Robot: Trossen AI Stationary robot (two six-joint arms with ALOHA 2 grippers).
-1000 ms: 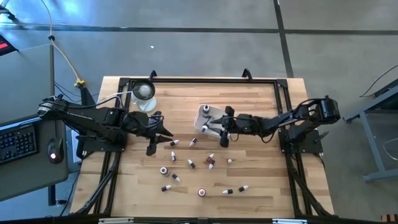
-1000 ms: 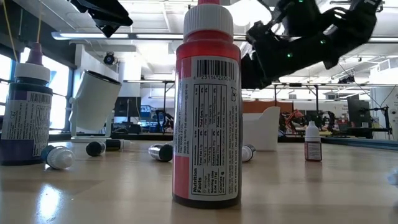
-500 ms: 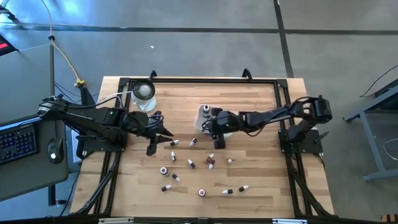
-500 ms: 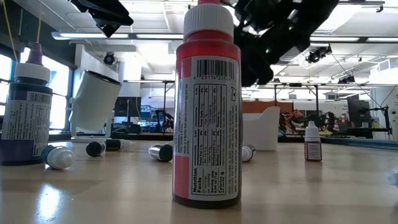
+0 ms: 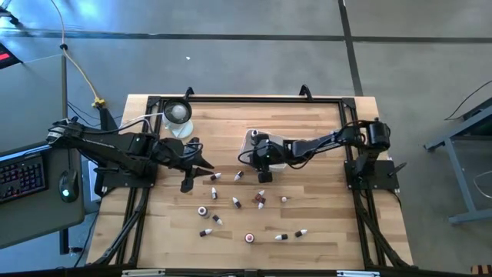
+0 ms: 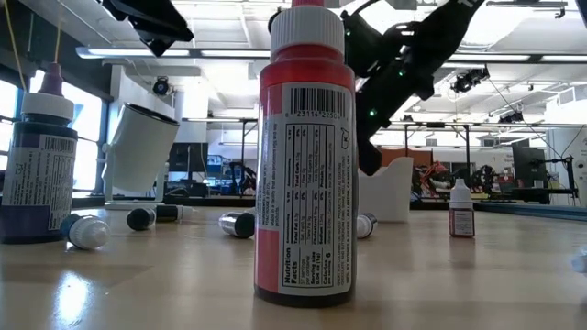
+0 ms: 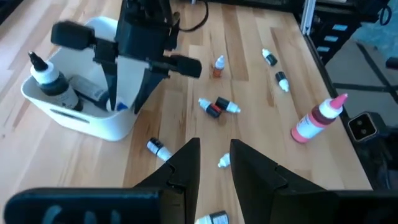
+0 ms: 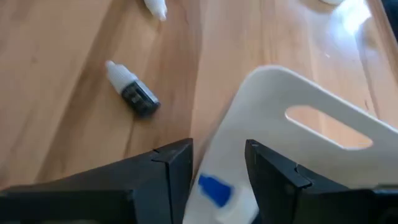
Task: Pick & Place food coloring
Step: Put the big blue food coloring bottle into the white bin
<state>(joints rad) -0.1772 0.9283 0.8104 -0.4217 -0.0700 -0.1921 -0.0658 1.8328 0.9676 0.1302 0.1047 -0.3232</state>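
Several small food coloring bottles (image 5: 236, 203) lie or stand on the wood between the arms, and more show in the left wrist view (image 7: 217, 107). My right gripper (image 5: 261, 161) is open and hangs over the white tray (image 5: 251, 141), its fingers pointing down at the tray's rim (image 7: 124, 111). A small blue piece (image 8: 214, 188) shows low between its fingers. The tray (image 7: 81, 118) holds a dark-capped bottle (image 7: 46, 78). My left gripper (image 5: 201, 161) waits open, left of the bottles. My right gripper has the blue piece (image 7: 121, 107) showing between its fingers at the tray's rim. The gap between the fingers is wider than the piece. Whether a finger touches it or the tray, I cannot tell.
A round clear dish with a white ball (image 5: 177, 113) stands at the far left. A tall red bottle (image 6: 305, 156) and a dark one (image 6: 37, 165) stand close to the low camera. Black frame rails run along the table's edges (image 5: 246, 98).
My right gripper has moved toward the table's left, still over the tray, and has dropped lower as the arm stretched out. The left arm and the bottles on the table have kept still.
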